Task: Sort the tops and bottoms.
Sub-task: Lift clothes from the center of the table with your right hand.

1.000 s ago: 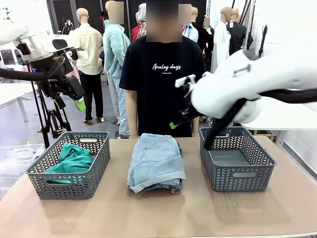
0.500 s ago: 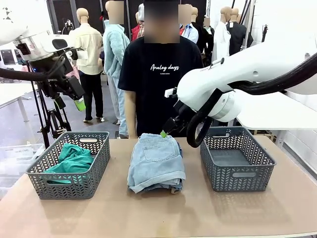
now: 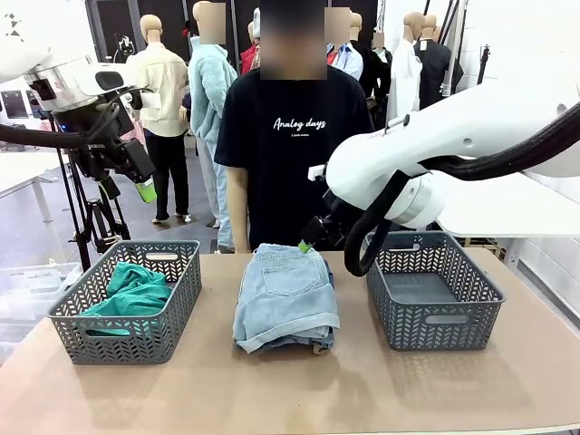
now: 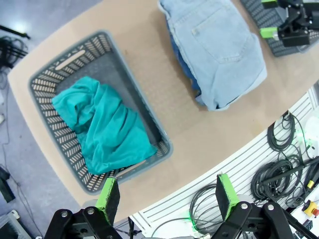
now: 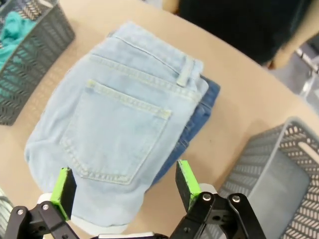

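Folded pale light-blue denim shorts [image 3: 285,292] lie mid-table on top of a darker blue pair [image 5: 202,109] whose edge peeks out beneath. The teal-green shirt [image 3: 132,289] lies crumpled in the left basket [image 3: 127,335]. The tan top is out of view. My right gripper [image 5: 122,186] hovers open above the shorts, its green pads [image 5: 186,179] spread over the pale pair; its green pad tip [image 3: 304,246] hangs by the stack's far right corner. My left gripper [image 4: 163,195] is open, held high above the table's near-left edge, empty.
An empty grey basket [image 3: 430,288] stands at the right. A person in a black T-shirt [image 3: 294,145] stands at the table's far side. Cables [image 4: 279,174] lie on the floor beyond the near edge.
My right arm came down and slightly left toward the shorts, then settled slightly lower at their far right corner. The left arm stayed still.
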Robot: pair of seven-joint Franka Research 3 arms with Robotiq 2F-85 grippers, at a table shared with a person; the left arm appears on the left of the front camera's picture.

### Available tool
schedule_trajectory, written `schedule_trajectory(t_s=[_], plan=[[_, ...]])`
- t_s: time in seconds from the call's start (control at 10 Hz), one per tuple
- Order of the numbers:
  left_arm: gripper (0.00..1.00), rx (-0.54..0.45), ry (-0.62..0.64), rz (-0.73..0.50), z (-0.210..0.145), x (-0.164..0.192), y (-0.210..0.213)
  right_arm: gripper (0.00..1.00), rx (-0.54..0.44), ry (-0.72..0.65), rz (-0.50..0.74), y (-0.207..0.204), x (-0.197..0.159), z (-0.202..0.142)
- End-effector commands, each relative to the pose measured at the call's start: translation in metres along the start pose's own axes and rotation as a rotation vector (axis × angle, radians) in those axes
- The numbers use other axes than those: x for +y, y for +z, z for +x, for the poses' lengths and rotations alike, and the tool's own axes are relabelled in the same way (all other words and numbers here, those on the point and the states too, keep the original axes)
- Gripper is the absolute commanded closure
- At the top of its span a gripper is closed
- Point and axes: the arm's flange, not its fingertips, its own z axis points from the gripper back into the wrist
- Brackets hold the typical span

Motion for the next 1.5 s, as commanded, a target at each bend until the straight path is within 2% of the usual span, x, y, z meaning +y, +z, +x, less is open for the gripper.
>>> schedule_trajectory(t_s=[0.0,0.5,0.9,1.4], plan=[[0.0,-0.007,0.012,0.002,0.0,0.0,0.001,0.0,0.017,-0.092,-0.028,-0.017,-0.004,0.012],[0.0,-0.007,0.012,0.002,0.0,0.0,0.001,0.0,0.113,-0.191,0.0,-0.057,-0.022,0.018],[0.0,-0.007,0.012,0.002,0.0,0.0,0.001,0.0,0.186,-0.184,0.037,-0.073,-0.017,0.016],[0.0,-0.007,0.012,0.002,0.0,0.0,0.001,0.98,0.245,-0.201,0.06,-0.078,-0.017,0.014]])
